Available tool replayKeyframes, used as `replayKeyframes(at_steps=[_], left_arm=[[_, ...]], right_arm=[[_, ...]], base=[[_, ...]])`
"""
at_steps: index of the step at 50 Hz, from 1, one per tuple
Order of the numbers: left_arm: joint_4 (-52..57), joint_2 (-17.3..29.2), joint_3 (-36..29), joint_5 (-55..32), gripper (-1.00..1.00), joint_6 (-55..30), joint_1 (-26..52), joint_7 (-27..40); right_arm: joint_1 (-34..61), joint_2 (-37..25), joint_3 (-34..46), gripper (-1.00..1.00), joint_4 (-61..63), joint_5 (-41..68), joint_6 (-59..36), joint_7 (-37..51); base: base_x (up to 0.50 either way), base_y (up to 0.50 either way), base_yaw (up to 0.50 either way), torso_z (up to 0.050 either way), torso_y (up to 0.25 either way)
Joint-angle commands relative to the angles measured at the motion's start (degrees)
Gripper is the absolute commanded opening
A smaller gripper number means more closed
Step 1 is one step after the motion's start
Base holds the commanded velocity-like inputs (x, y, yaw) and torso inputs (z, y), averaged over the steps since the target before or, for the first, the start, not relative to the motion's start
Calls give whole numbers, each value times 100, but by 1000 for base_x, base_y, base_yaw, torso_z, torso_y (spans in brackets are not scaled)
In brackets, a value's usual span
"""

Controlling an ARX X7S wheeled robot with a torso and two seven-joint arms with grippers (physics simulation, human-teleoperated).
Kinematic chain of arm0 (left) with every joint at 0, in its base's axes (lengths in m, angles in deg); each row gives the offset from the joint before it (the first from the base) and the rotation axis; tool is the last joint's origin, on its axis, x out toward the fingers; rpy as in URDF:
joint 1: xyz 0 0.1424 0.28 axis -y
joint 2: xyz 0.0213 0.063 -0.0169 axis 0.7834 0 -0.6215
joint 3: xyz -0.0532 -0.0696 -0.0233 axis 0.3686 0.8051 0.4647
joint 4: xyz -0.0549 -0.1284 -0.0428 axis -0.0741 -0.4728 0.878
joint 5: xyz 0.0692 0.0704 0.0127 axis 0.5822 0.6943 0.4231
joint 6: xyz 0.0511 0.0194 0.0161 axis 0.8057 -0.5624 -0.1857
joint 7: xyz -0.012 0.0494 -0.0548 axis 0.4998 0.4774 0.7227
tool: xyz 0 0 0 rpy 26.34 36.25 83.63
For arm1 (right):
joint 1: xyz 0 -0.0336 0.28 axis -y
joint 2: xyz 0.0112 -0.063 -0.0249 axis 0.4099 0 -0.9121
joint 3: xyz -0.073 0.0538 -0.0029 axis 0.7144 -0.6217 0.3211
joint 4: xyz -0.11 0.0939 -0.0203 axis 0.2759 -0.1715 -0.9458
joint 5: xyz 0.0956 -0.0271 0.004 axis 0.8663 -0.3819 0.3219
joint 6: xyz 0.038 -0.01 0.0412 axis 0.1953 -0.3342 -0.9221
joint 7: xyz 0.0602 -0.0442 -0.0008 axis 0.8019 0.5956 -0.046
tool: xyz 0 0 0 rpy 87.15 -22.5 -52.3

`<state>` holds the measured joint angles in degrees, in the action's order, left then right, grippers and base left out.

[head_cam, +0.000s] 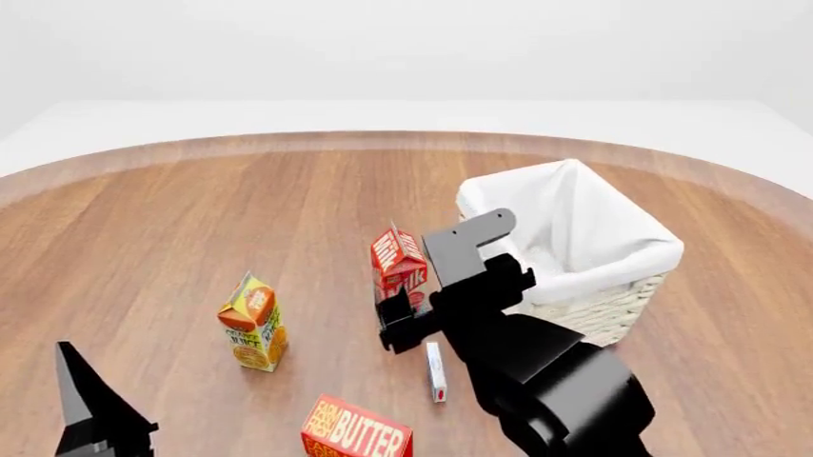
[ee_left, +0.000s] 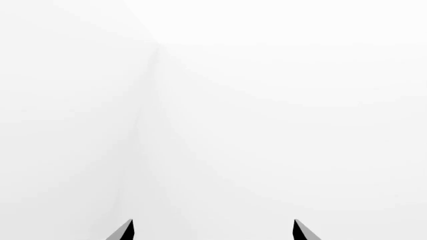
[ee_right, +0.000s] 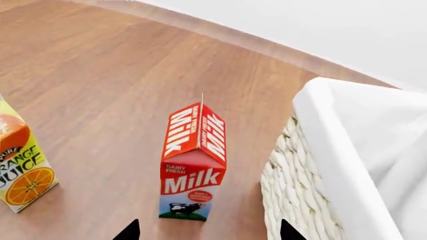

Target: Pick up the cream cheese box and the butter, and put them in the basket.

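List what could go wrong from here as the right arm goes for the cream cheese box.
1. The milk carton stands right beside the right hand, to the left of the basket; a sweep could topple it.
2. The cream cheese box lies thin and flat on the table, partly under the arm in the head view, so the open fingers may slip over it.
3. The right wrist view shows the milk carton, not the target, so aiming may be off.

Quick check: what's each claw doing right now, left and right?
Left claw: open, holding nothing; its camera sees only blank white.
Right claw: open, holding nothing, above the table facing the milk carton beside the basket.
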<state>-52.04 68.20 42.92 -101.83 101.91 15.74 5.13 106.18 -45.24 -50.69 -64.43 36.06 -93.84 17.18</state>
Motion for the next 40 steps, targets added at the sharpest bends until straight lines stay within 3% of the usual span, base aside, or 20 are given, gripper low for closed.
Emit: replayKeyframes(at_steps=[1, 40], left_arm=[[19, 14, 0, 2, 100, 41, -62, 22], [72, 84, -13, 1, 100, 85, -154, 94]], right_arm=[[-107, -29, 53, 100, -341, -8, 244, -36], [-213, 59, 226, 100, -1113, 20, 657, 16]], base=[[0, 0, 0, 0, 0], [0, 0, 0, 0, 0]])
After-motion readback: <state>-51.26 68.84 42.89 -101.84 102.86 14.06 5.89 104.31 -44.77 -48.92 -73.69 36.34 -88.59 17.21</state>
